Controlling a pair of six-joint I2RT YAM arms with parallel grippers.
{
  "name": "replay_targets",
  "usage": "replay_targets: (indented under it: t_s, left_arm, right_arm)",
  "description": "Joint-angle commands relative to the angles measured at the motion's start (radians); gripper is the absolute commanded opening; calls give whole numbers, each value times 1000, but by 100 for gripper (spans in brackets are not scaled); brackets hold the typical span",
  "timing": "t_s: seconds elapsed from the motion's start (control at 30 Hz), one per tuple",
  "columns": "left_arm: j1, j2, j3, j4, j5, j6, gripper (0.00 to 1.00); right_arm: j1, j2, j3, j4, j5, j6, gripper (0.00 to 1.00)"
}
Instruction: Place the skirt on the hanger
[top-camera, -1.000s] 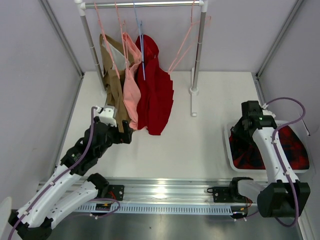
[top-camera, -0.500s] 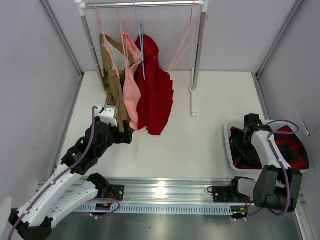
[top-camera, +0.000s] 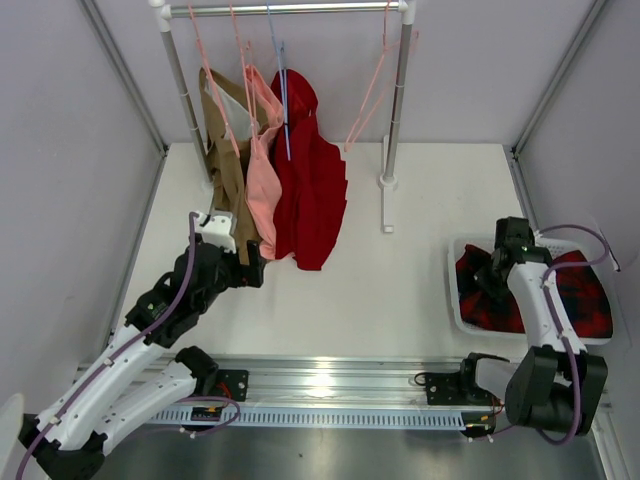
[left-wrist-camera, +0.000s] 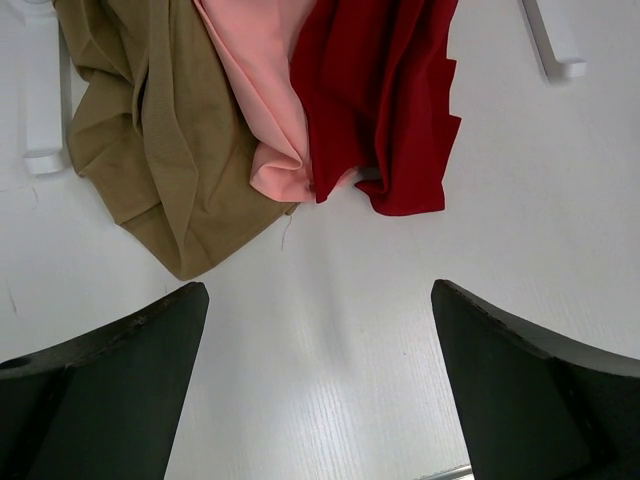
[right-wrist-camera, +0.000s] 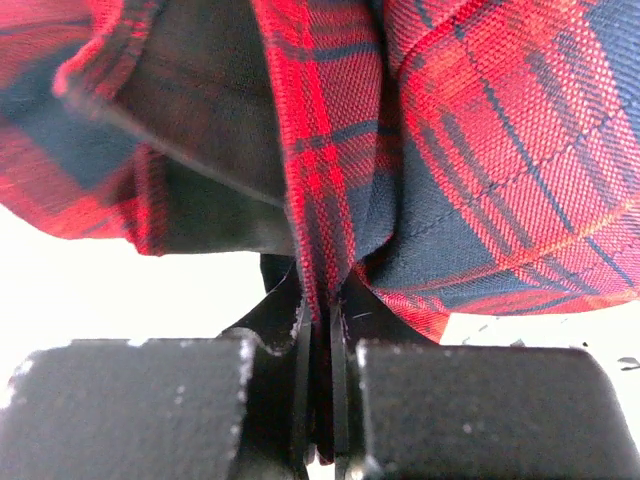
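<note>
- Pinching only a thin fold of the skirt (right-wrist-camera: 480, 150), the right pincer (right-wrist-camera: 320, 395) is clamped shut on it inside the white basket (top-camera: 455, 305) at the right; that fold could slip free on lifting, or the bunched cloth could snag the rim.
- Left pincer (left-wrist-camera: 318, 295) hangs wide open over the counter (left-wrist-camera: 330, 420), holding nothing.
- The hanger (top-camera: 368, 100) hangs on the far rail (top-camera: 300, 8); its hook is hard to make out.
</note>
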Motion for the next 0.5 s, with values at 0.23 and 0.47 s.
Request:
replay_targets:
  t_s: [0.23,0.47]
  left_arm:
    - [-4,9,31,10,-33,5,100]
    - [-4,19,32,7,-30,6,100]
  right_arm:
    - [-5,-178,254,-66,-24,-32,0]
    - [-5,-186,412,-97,-70,-63,0]
